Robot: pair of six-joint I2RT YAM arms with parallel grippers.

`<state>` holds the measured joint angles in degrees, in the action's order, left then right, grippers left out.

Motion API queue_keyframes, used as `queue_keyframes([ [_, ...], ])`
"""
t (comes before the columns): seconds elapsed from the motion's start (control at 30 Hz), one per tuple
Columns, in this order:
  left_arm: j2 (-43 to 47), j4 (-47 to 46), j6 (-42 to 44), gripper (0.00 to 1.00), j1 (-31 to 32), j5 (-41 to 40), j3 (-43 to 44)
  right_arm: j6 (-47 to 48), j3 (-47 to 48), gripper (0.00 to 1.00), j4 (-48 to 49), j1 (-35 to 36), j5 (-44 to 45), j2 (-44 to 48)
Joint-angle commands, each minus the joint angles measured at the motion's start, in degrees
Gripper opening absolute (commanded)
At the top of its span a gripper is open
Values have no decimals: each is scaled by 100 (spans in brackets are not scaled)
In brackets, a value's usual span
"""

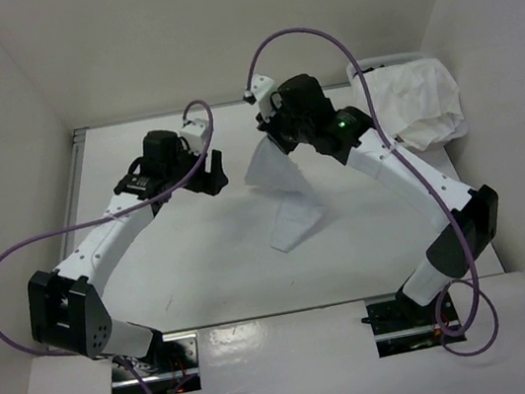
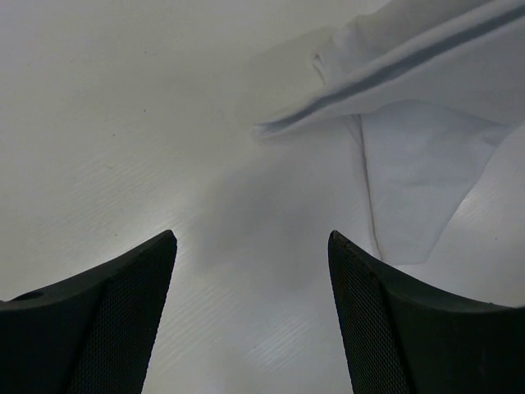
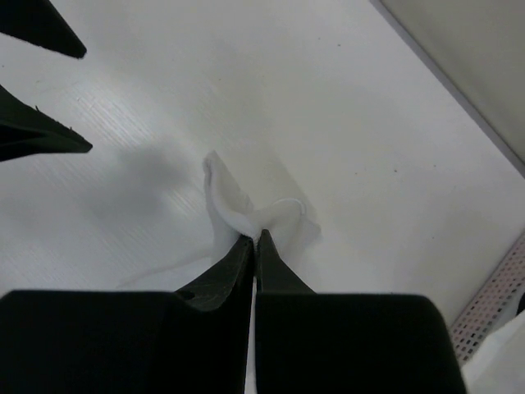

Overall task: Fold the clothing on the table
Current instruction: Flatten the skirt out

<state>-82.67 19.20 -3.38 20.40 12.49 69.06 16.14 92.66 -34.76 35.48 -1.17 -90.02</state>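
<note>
Fingers (image 2: 107,328) of the left claw (image 2: 251,236) fill the bottom of its own wrist view. They are spread wide, with only bare table (image 1: 204,266) showing between them, so this claw holds nothing. It hovers left of the table's middle, just beside the garment (image 1: 287,193) but apart from it.

Across from it, the right claw (image 3: 254,238) is pinched tight on a small bunch of the garment's white fabric. Seen from above, it holds that end up over the middle of the table, toward the far edge. The rest hangs down in a narrow, twisted strip, and the lower end trails on the table toward the near edge.

Off in the far right corner sits a heap of white cloth (image 1: 417,102), well apart from both claws.

By my judgement the fold has barely begun. No crease or neat layer shows, and the garment is bunched, not flat. It looks like spreading it out, making the folds and squaring it up are all left to do.
</note>
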Motion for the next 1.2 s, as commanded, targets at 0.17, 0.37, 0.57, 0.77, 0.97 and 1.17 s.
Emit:
queue_keyframes([
  [0.17, -3, -1515, 82, 81, 51, 1422, -682, 65, 454, 0, 137, 11, 354, 871],
  [0.37, -73, -1875, 653, 81, 367, 1168, -1008, -58, 691, 0, 5, 11, 3, 942],
  [0.57, 5, -2166, 1259, 80, 421, 536, -1131, -111, 841, 0, -127, 11, -182, 942],
  [0.77, 119, -2332, 1734, 79, 421, -10, -1026, -111, 788, 0, -127, -42, -348, 1118],
  [0.97, 172, -2579, 1498, 79, 306, 173, -1026, -269, 736, 0, -180, -147, -700, 1171],
  [1.17, 173, -2930, 1436, 78, 306, 631, -1087, -322, 621, 0, -180, -209, -1281, 1171],
])
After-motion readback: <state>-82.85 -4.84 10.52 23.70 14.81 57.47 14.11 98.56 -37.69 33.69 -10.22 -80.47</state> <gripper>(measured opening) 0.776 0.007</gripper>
